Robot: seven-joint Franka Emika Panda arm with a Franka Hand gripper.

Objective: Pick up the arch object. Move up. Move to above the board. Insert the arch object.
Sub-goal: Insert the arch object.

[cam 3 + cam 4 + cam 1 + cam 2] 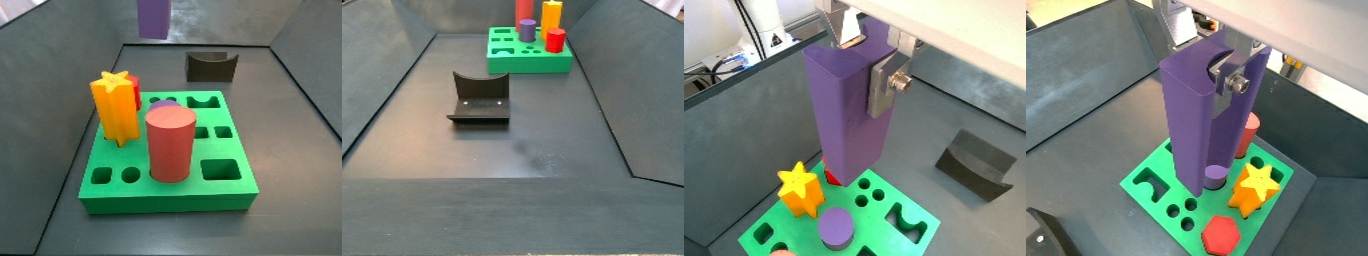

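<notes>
Gripper point(865, 62) is clamping the rigid, smooth, light-looking arch object point(851, 110) near its top, hovering above the board point(905, 222).

Gripper point(1229, 62) jaws clamp the arch object point(1200, 120), seemingly above the board point(1160, 172)

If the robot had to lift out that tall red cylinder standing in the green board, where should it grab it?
Probably near the top, coming straight down. The red cylinder stands upright in the board, with the yellow star block close beside it. The gripper is shut on the arch object above the board.
</notes>
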